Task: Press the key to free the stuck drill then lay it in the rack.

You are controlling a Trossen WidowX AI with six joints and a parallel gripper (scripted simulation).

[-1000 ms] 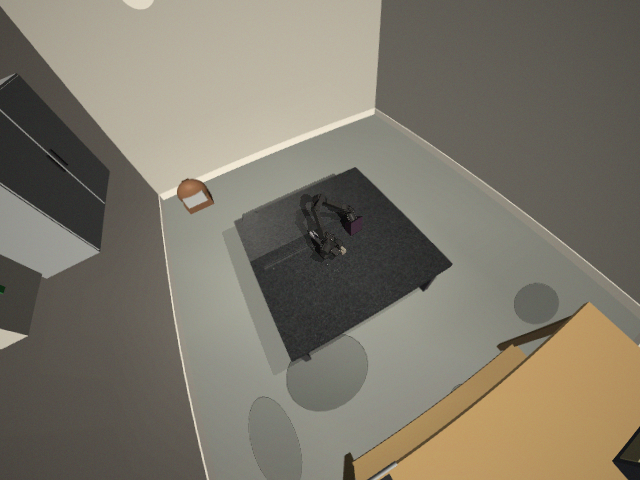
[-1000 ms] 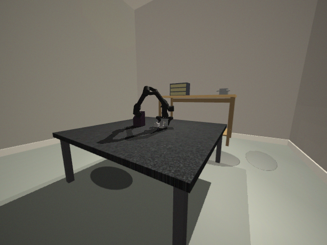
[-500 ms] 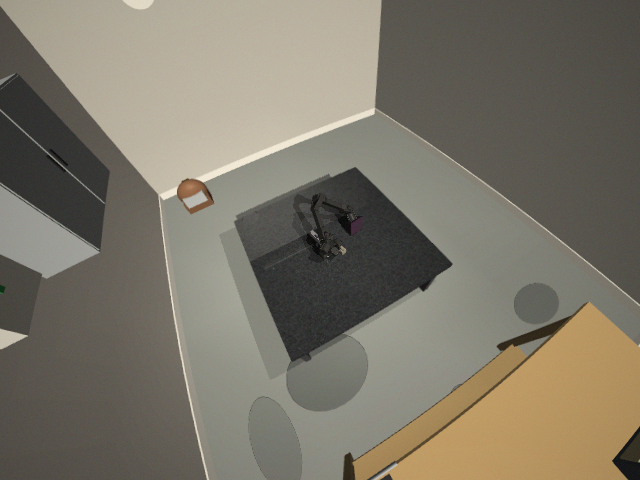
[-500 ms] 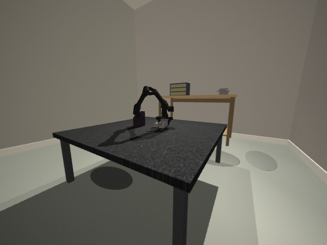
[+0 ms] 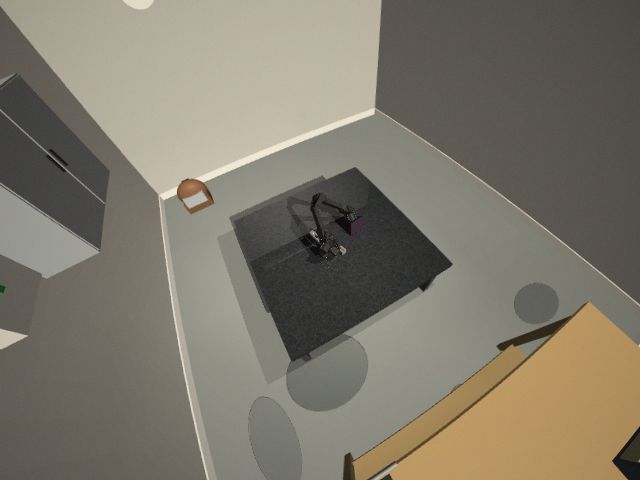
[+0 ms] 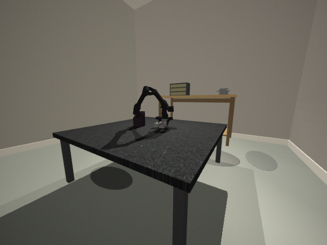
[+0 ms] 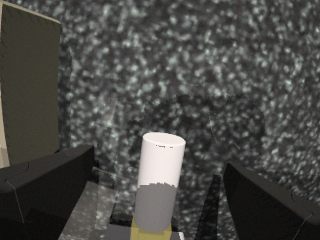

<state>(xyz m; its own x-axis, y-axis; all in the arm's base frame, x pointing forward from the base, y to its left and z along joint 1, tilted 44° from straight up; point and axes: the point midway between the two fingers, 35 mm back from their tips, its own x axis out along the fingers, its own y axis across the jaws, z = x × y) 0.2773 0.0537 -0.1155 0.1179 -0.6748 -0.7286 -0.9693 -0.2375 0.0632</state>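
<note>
We see the black arm (image 5: 316, 210) (image 6: 156, 96) arching over a dark speckled surface (image 5: 356, 289) (image 6: 126, 147) (image 7: 215, 60), one end beside a dark purple block (image 5: 355, 225) (image 6: 139, 120), the other bent down toward a small cluster of parts. At that low end, our claw (image 5: 329, 249) (image 6: 163, 123) (image 7: 160, 163) has its two fingers standing well apart, clamped on nothing. In the wrist view, a white cylinder (image 7: 162, 161) rises in the gap, shaded grey lower down, with a yellow part (image 7: 150, 234) at its foot; we see space on both sides of it, so neither finger touches it there. We take this cylinder to be part of the drill assembly, but we cannot tell drill from key for certain. A pale block (image 5: 342, 250) (image 6: 158, 124) (image 7: 31, 85) sits near the claw, beyond one finger and apart from the cylinder; whether it belongs to the rack, we cannot say. Behind our surface, a wooden table (image 5: 496, 413) (image 6: 200, 96) carries a drawer unit (image 6: 179, 89) and a grey pot (image 6: 223, 91), well apart from each other.
</note>
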